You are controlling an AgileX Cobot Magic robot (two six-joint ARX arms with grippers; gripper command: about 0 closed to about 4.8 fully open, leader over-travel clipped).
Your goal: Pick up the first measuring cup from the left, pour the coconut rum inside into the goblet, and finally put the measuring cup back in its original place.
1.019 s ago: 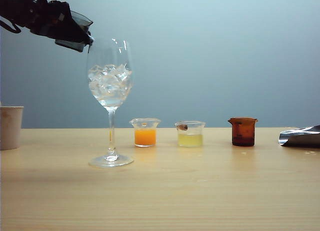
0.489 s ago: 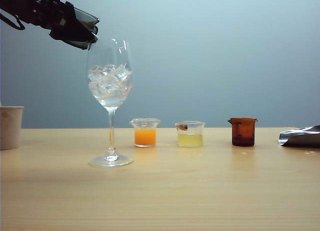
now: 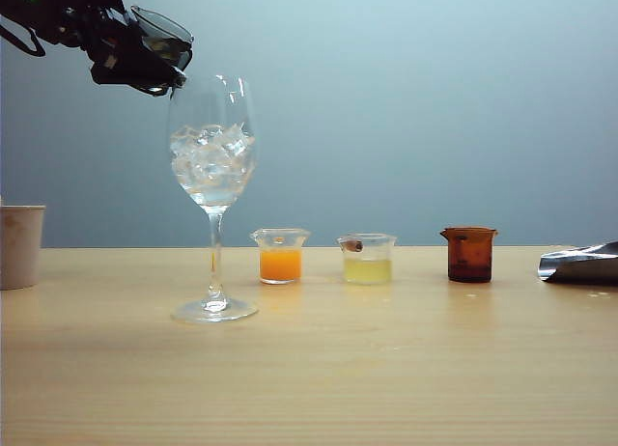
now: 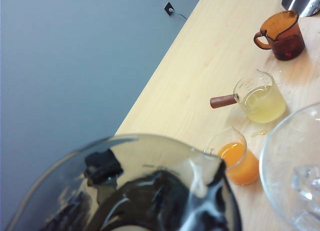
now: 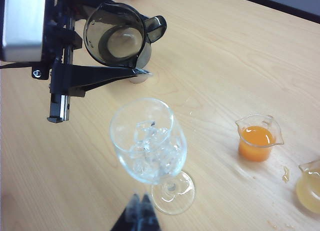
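Left gripper (image 5: pixel 87 66): black two-finger claw, high at the far left above the table, clamped on the small smoky dark-grey translucent measuring cup (image 3: pixel 159 42), with black fingers (image 5: pixel 95 77) along the cup's wall. Measuring cup: held in the air, tilted, its pour lip just beside the rim of the goblet on the goblet's left; in the right wrist view its interior shows no visible liquid. Tall clear stemmed goblet (image 3: pixel 212 176): upright on the pale wooden table (image 3: pixel 386 369), left of centre, bowl filled with ice cubes (image 3: pixel 210 158) in clear, colourless liquid. Clear beaker of orange liquid (image 3: pixel 280 256): upright, just right of the goblet's foot and slightly farther back. Clear beaker of pale yellow liquid with a brown stub handle (image 3: pixel 368 259): upright, right of the orange one. Amber-brown beaker with side handle (image 3: pixel 470 254): upright, farther right again. Beige cup (image 3: pixel 19 245): at the left edge of the table. Silver metal scoop: at the right edge. Right gripper (image 5: pixel 137 216): dark fingertips close together, nothing between them, hovering above the goblet's near side.
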